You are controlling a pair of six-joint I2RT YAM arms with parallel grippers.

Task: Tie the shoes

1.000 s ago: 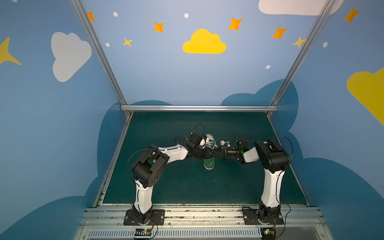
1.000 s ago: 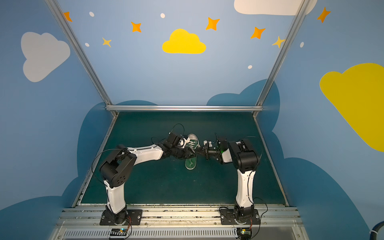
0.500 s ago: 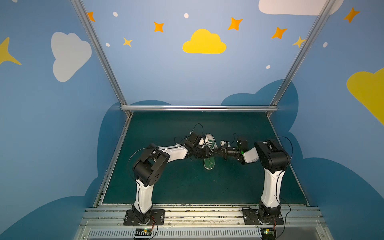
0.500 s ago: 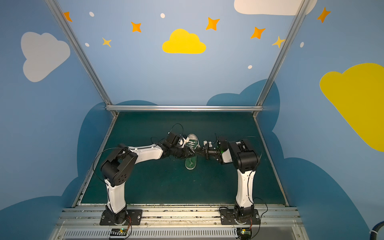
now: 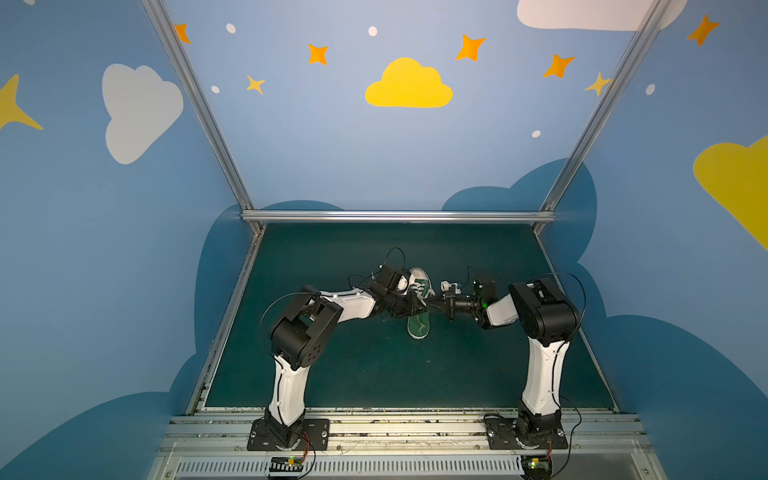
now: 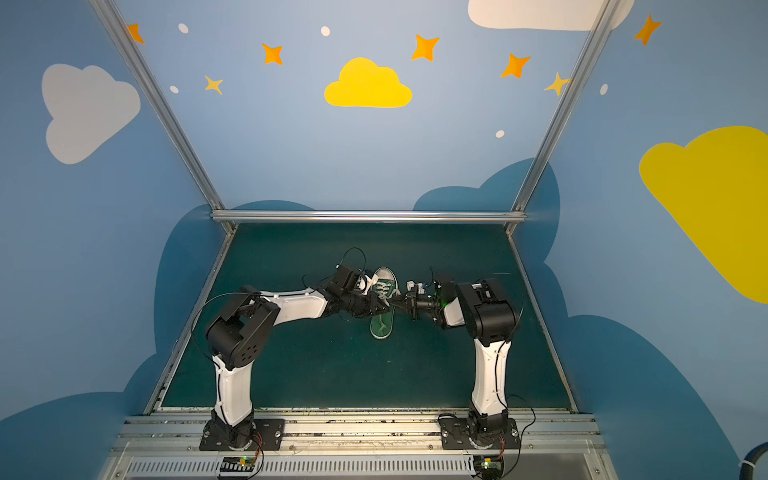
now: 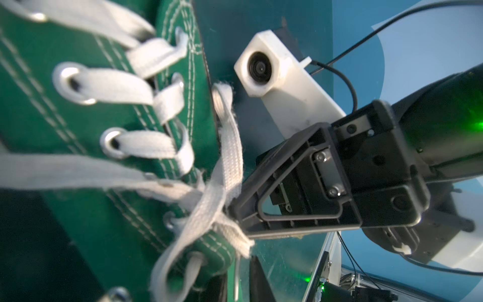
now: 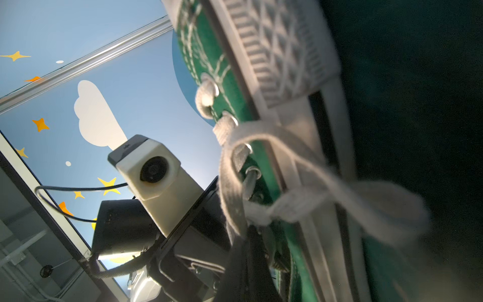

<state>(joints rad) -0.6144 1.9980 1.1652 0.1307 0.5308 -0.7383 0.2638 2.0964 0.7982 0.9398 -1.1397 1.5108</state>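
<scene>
The shoes are one small green sneaker [image 5: 418, 323] [image 6: 381, 324] with a white toe cap, lying mid-mat in both top views with its toe toward the back wall. Both grippers meet over its lacing. In the left wrist view my right gripper [image 7: 234, 209] is shut on the white laces [image 7: 227, 146] where two strands cross. My left gripper [image 7: 239, 272] has its fingers close together with a thin strip of lace between them. The right wrist view shows a lace loop [image 8: 313, 198] running from my right gripper [image 8: 251, 235] beside the ribbed white sole [image 8: 285, 49].
The dark green mat [image 5: 374, 374] is walled by blue panels, with an aluminium rail [image 5: 399, 216] along the back. Both arm bases stand on the front rail [image 5: 399, 419]. The two wrist cameras [image 7: 261, 68] [image 8: 149, 170] face each other close across the shoe.
My left gripper's fingers have closed in on the lace. The shoe and my right gripper have stayed where they were.
</scene>
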